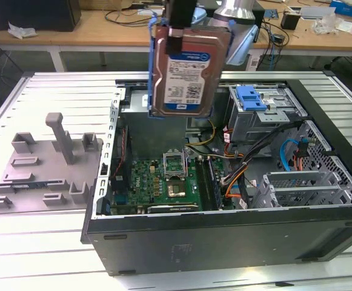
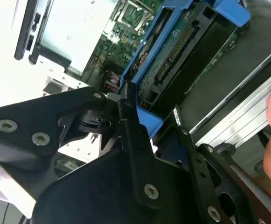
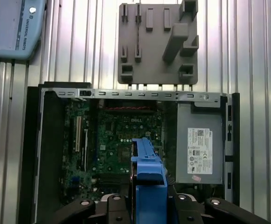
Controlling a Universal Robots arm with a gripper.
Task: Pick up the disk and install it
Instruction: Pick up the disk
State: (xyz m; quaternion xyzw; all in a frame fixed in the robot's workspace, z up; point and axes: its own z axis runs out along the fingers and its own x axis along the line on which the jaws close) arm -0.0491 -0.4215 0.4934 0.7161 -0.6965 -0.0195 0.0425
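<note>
Disk (image 1: 185, 70) upright, hanging below pincer (image 1: 177, 35) | pincer apparently clamped on its top edge

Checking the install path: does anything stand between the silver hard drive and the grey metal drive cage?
Nothing visible does. The gripper holds the blue-framed silver hard drive upright in air above the open case; the grey metal drive cage, a blue plastic bracket on top, lies toward the exterior view's right.

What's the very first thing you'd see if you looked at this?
The disk, silver in a bright blue frame, hangs upright in the gripper above the open computer case. Beside the case, on the exterior view's left, lies a grey plate with pegs.
</note>
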